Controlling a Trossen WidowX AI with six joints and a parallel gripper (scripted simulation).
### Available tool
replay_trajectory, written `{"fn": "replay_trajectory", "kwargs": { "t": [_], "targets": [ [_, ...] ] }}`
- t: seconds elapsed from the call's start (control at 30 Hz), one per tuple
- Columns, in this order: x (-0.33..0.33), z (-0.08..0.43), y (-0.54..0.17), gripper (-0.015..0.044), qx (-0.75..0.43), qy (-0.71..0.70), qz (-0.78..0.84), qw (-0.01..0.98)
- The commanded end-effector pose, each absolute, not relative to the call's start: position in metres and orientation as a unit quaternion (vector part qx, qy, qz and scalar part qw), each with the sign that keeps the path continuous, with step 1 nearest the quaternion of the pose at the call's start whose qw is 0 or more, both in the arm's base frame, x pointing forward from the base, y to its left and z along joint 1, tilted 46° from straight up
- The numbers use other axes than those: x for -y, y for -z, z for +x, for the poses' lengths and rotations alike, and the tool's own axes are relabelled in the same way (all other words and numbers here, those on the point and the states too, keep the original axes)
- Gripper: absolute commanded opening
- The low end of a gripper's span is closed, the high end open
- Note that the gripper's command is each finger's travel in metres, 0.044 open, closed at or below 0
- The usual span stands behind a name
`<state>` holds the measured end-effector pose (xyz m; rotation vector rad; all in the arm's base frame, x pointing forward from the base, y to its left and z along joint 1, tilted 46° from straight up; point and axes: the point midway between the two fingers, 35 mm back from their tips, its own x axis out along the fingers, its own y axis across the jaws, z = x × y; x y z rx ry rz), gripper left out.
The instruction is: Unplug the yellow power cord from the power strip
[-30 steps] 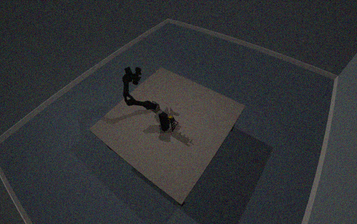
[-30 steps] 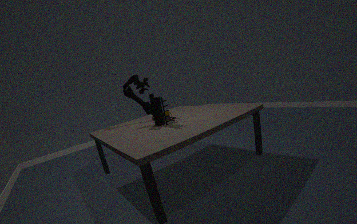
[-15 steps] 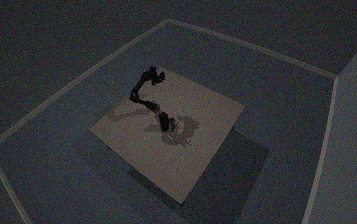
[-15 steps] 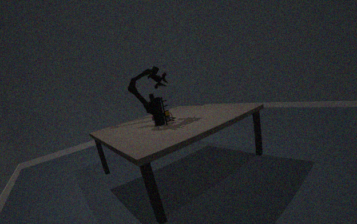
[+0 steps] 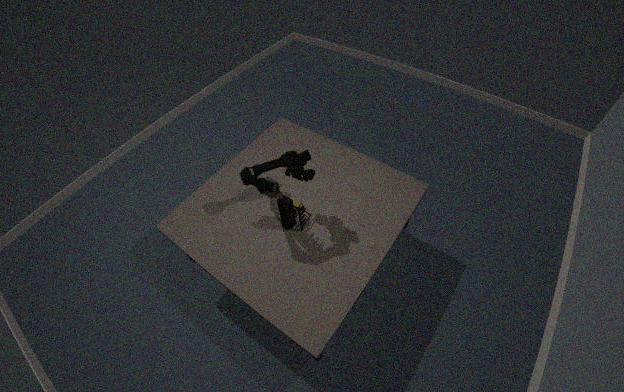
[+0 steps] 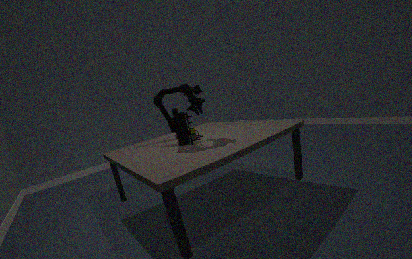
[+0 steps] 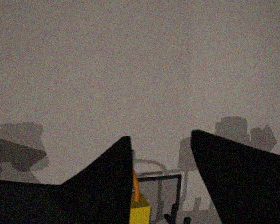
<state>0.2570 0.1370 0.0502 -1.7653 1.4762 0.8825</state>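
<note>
My gripper (image 5: 302, 176) (image 6: 199, 113) (image 7: 161, 141) is partly open, with nothing between its fingers. It hangs above the yellow plug. The yellow plug (image 5: 297, 205) (image 6: 193, 131) (image 7: 139, 214) is low beside a dark upright block (image 5: 286, 212) (image 6: 182, 129). In the wrist view it is at the bottom, partly hidden by the left finger. An orange-yellow piece of cord (image 7: 136, 185) rises from it. The power strip cannot be made out apart from the dark block and the thin black parts on its side. Whether the plug sits in a socket cannot be told.
The table (image 5: 314, 310) (image 6: 148, 165) carries the arm and the dark block. Thin black frames and prongs (image 5: 306, 218) (image 6: 198, 137) (image 7: 180, 192) stick out beside the plug. Shadows of the arm fall across the table. The light is dim and the pictures are grainy.
</note>
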Motion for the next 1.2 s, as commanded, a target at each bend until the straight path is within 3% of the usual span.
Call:
{"fn": "replay_trajectory", "kwargs": {
  "t": [0.0, 0.17, 1.17],
  "targets": [
    [-0.076, 0.27, -0.042, 0.016, -0.636, -0.297, -0.644, 0.303],
    [-0.019, 0.273, -0.038, 0.016, -0.698, -0.262, -0.604, 0.281],
    [0.008, 0.271, -0.064, 0.016, -0.698, -0.262, -0.604, 0.28]
  ]
}}
